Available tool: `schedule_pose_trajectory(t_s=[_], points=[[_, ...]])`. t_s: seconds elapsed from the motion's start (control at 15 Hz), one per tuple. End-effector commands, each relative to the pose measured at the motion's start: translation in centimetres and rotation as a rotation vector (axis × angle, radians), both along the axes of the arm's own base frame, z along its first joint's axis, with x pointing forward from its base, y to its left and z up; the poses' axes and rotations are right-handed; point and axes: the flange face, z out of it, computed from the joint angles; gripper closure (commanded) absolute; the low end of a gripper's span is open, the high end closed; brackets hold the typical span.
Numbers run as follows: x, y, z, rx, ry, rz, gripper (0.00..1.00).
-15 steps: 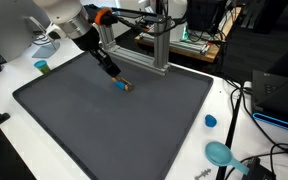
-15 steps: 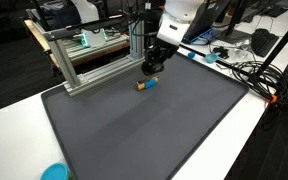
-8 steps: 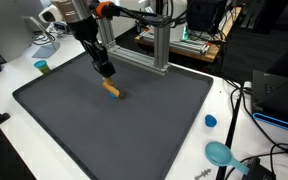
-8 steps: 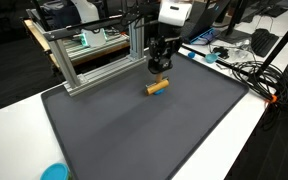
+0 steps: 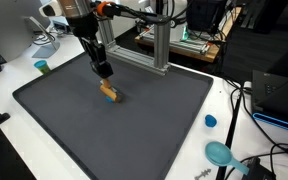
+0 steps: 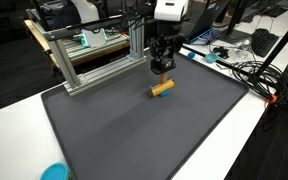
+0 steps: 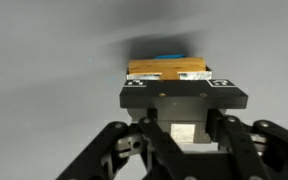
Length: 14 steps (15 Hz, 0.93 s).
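A small wooden roller with blue on its underside hangs at the tips of my gripper (image 5: 105,80), low over the dark grey mat (image 5: 134,130). In both exterior views the roller (image 6: 162,88) sits directly under the gripper (image 6: 162,76), whose dark fingers point straight down. In the wrist view the roller (image 7: 168,70) lies crosswise just beyond the gripper body (image 7: 184,97), with a shadow on the mat behind it. The gripper appears shut on the roller. The fingertips themselves are hidden.
An aluminium frame (image 5: 154,45) stands at the mat's back edge, also in an exterior view (image 6: 94,55). A teal cup (image 5: 42,67), a blue cap (image 5: 210,121) and a teal scoop (image 5: 219,153) lie on the white table. Cables (image 6: 244,70) lie beside the mat.
The gripper has turned a little about its upright axis and shifted sideways over the mat. The roller has moved and turned with it.
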Motion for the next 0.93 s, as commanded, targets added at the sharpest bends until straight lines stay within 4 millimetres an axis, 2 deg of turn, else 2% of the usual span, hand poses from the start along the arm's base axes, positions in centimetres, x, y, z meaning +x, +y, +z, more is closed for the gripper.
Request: schedule_pose_trajectory(t_s=[0.0, 0.33, 0.67, 0.87], points=[[0.0, -1.4, 0.7, -0.009, 0.007, -0.057, 0.77], [0.8, -2.7, -1.2, 0.021, 0.035, -0.090, 0.77], [1.4, -4.8, -1.3, -0.048, 0.066, -0.197, 0.77], [1.9, -5.6, -2.0, -0.098, 0.086, -0.293, 0.77]])
